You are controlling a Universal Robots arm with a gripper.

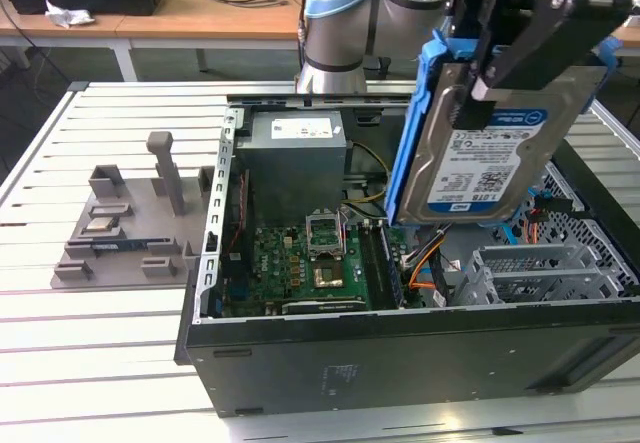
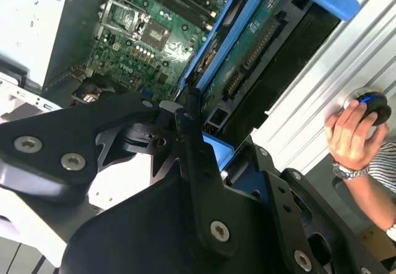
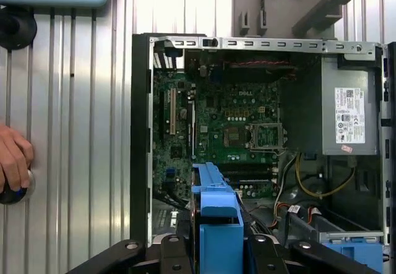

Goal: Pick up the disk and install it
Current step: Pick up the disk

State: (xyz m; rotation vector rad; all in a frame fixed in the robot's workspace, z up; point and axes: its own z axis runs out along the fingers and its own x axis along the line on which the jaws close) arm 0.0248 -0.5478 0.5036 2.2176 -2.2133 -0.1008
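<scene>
Exterior view oblique, wrist views above motherboard (image 3: 232, 132)

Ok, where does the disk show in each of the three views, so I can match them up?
Exterior view: the disk hangs in the gripper, label facing the camera, above the open case, at the exterior view's right.
Second wrist view: the disk shows its circuit-board underside and blue frame, right beside the gripper's black links.
First wrist view: the disk appears edge-on, blue frame foremost.
Shared landmark: the green motherboard.

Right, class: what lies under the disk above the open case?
Beneath the disk, held by the gripper, lie orange cables and a grey drive cage inside the case. The disk covers whatever is behind it.
</scene>
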